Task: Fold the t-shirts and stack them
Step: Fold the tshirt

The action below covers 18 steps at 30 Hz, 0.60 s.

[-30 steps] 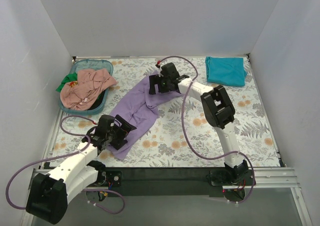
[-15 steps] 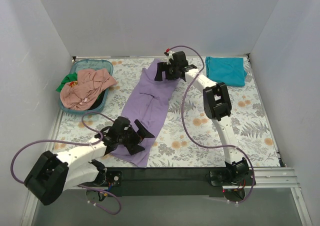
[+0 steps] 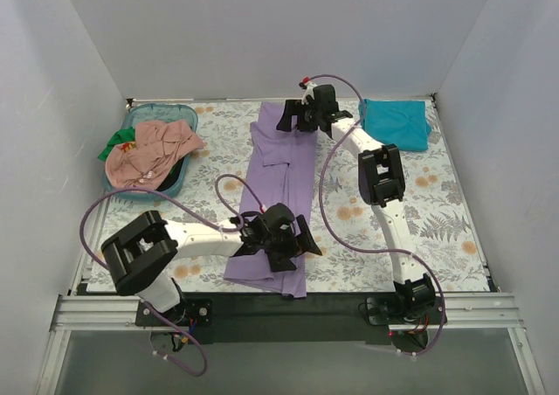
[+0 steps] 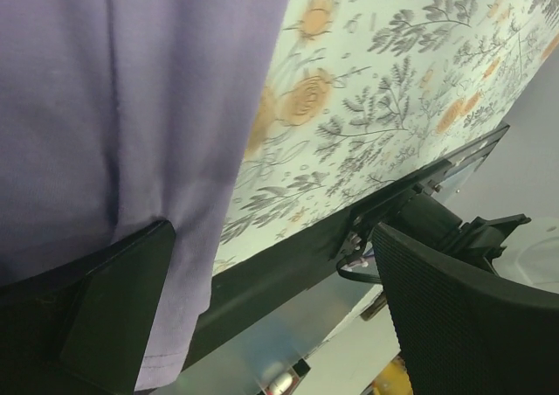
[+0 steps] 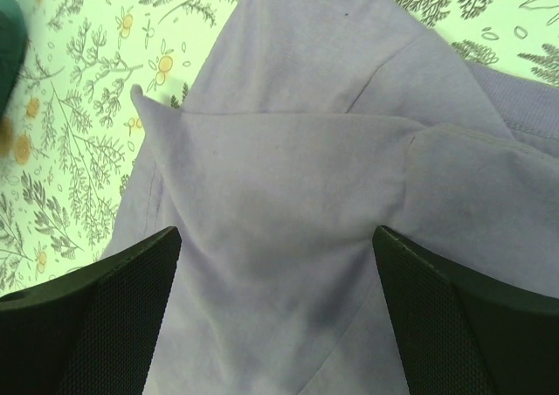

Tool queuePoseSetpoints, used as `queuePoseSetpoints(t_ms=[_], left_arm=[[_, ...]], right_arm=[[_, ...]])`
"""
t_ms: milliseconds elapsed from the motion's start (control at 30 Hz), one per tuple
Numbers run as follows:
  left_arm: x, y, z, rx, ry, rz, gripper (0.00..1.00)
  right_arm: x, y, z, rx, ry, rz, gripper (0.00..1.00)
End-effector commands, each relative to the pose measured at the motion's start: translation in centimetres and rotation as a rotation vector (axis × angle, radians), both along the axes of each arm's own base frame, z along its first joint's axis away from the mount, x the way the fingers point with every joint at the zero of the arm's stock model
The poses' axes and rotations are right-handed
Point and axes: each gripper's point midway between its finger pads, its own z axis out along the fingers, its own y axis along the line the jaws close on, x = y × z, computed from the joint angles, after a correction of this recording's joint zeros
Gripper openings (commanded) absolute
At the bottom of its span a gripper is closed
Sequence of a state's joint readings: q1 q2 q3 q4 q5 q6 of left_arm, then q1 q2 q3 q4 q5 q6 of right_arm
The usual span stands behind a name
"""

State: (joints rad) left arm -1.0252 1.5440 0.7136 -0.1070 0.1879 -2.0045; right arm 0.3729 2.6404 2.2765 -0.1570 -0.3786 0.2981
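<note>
The lavender-purple t-shirt (image 3: 284, 172) lies stretched in a long, narrow strip from the back of the table to its near edge. My left gripper (image 3: 288, 240) sits over the shirt's near end with its jaws wide apart. In the left wrist view (image 4: 271, 238) the cloth (image 4: 131, 107) lies against the left finger and hangs past the table's edge. My right gripper (image 3: 301, 115) is over the shirt's far end. Its jaws (image 5: 278, 238) are wide apart above the creased cloth (image 5: 288, 176). A folded teal t-shirt (image 3: 395, 122) lies at the back right.
A blue-green basket (image 3: 170, 112) at the back left holds a salmon-pink t-shirt (image 3: 153, 150) and a green one (image 3: 118, 139). White walls close in the table on three sides. The black near edge (image 3: 341, 306) runs just below the shirt's hem.
The lavender shirt went from a slanted, bunched lie to a straight strip running front to back. My left gripper swung right along the near edge. My right gripper moved further back and to the right.
</note>
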Motion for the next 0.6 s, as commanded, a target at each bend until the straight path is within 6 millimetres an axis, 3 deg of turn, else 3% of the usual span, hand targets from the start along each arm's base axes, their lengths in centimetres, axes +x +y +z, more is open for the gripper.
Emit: queuePoseSetpoints(t_ms=[0,100,133,167,200,233,267,333,367,433,467,500,533,567], left_arm=[[-1.0,-1.3,-0.9,0.068,0.059,0.025,0.98],[-1.5,-3.3,0.0,0.065,0.011,-0.036,0.98],[-1.4,-4.5,1.2,0.047,-0.023,-0.056,0.98],[-1.3,-4.7,1.7,0.051,-0.044,-0.06,0.98],[-1.3,-4.4,1.9,0.076,-0.051,-0.057,0.98],[-1.0,-4.6,2.7,0.082,-0.092,-0.043,0.98],[-0.9,-4.4,3.7,0.072,-0.114,-0.036,0.98],[-0.8,-3.2,4.1,0.101,-0.143,-0.009,0.98],[-0.5,-2.7,5.4,0.082,-0.172,0.005,0.98],[-0.5,-1.7,6.1,0.091,-0.19,0.014,0.98],[-0.2,-0.8,7.1,0.086,-0.221,0.038,0.98],[-0.4,0.7,6.7,0.134,-0.213,0.057,0.98],[-0.2,1.8,6.9,0.156,-0.225,0.083,0.98],[-0.1,3.1,6.6,0.189,-0.236,0.105,0.98]], right_arm=[[3.2,-2.6,-1.4,-0.006,-0.046,-0.097,0.98],[3.8,-2.3,1.5,0.014,-0.104,-0.083,0.98],[3.8,-2.3,2.3,0.012,-0.119,-0.079,0.98],[3.7,-2.3,5.3,0.027,-0.157,-0.076,0.98],[3.1,-2.2,6.1,0.031,-0.16,-0.057,0.98],[2.6,-2.1,9.9,0.046,-0.214,-0.038,0.99],[2.2,-2.3,11.6,0.052,-0.235,-0.032,0.98],[0.5,-2.3,13.6,0.063,-0.239,0.005,0.98],[-0.6,-2.5,17.3,0.08,-0.288,0.02,0.98],[-3.5,-2.5,20.5,0.099,-0.308,0.063,0.98],[-4.4,-2.7,21.2,0.099,-0.302,0.064,0.98],[-5.7,-2.8,21.5,0.089,-0.295,0.075,0.98],[-7.6,-3.5,24.3,0.091,-0.331,0.07,0.98],[-9.2,-4.2,21.4,0.054,-0.262,0.055,0.99]])
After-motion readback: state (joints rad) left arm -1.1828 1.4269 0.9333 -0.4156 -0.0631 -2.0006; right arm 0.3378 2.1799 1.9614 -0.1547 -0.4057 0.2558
